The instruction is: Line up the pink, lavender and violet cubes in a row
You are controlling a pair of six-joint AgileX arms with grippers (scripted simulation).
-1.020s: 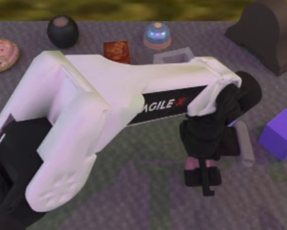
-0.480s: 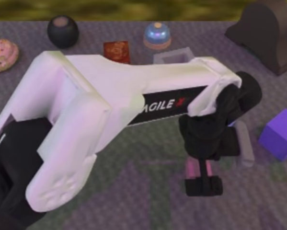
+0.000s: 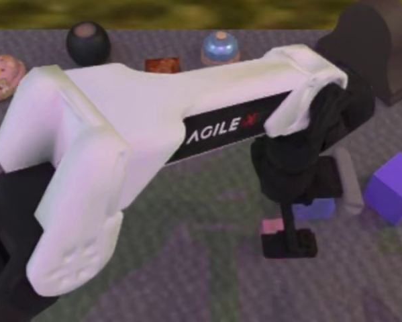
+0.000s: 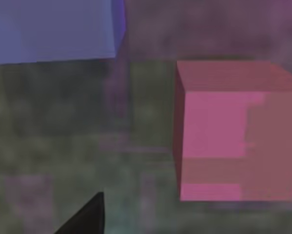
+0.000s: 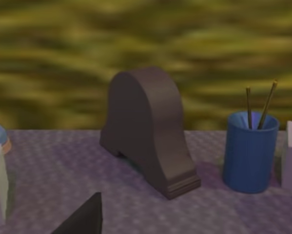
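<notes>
The pink cube (image 3: 272, 225) sits on the table just under my left gripper (image 3: 289, 243), beside my fingertips rather than between them. In the left wrist view it rests flat on the mat, untouched, with one dark finger (image 4: 85, 217) tip well clear of it. So I hold nothing; how wide my fingers stand I cannot tell. The lavender cube (image 3: 314, 209) lies just beyond the pink one, near it but apart, half hidden by my wrist. The violet cube (image 3: 391, 187) is farther off to the right of my fingers, well apart from the other two. I judge pink is placed next to lavender, and violet is the step left. That calls for lifting clear of pink without nudging it. My right gripper is not in the top view; its camera faces a dark arch (image 5: 146, 127) and a blue cup (image 5: 249, 152).
</notes>
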